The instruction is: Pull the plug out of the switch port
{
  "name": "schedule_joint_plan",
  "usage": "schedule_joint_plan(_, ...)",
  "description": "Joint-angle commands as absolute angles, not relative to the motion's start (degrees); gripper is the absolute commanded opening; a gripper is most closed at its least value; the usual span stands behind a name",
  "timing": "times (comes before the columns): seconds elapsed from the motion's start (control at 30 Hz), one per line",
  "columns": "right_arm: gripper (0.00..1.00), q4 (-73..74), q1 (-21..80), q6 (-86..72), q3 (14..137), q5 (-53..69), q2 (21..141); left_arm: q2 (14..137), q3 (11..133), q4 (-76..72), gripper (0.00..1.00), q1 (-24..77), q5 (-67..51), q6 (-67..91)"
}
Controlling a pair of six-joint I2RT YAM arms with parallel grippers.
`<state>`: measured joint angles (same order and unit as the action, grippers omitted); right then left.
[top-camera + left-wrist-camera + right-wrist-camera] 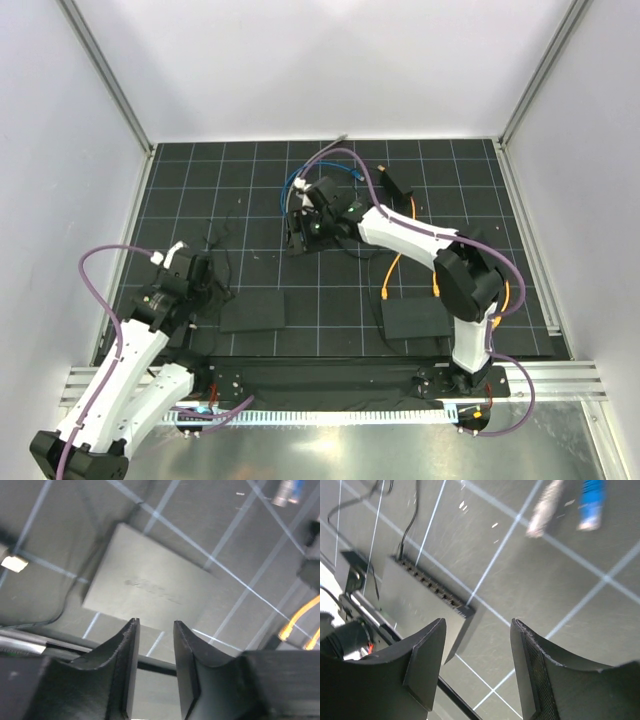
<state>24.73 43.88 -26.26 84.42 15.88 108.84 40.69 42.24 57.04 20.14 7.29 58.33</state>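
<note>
Plug (385,292) on the orange cable (393,262) lies loose, well to the right of the switch (420,605) and clear of both grippers. Your right gripper (478,622) hovers beyond the switch's back right corner, fingers spread and empty. Your left gripper (155,622), just left of the switch, is parted and empty.

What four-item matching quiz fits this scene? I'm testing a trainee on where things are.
Column one:
1 left hand
2 right hand
3 orange cable
4 blue cable end

Column two:
A beside a grey cable end
B open, beyond the switch's back right corner
C open, facing the left mat
D ends near the right mat

Pairs: 1-C, 2-B, 3-D, 4-A.
</note>
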Motion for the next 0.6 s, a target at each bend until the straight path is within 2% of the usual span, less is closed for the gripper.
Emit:
schedule_joint_plan(0.0,0.61,19.9,46.7,-25.3,83.6,17.8,108.7,39.2,39.8,61.4,0.38,20.1,13.2,64.7)
schedule_joint_plan(0.27,0.61,17.5,52.6,-26.8,90.6,22.8,118.6,36.6,34.0,60.4,0.36,20.0,14.3,69.7)
schedule_joint_plan(0.4,0.61,16.8,53.3,-27.1,91.0,22.8,120.0,36.7,34.5,59.2,0.47,20.0,14.6,69.5)
schedule_joint_plan(0.57,0.61,17.8,53.3,-27.2,91.8,24.3,122.2,38.8,34.0,57.4,0.48,20.0,13.0,69.3)
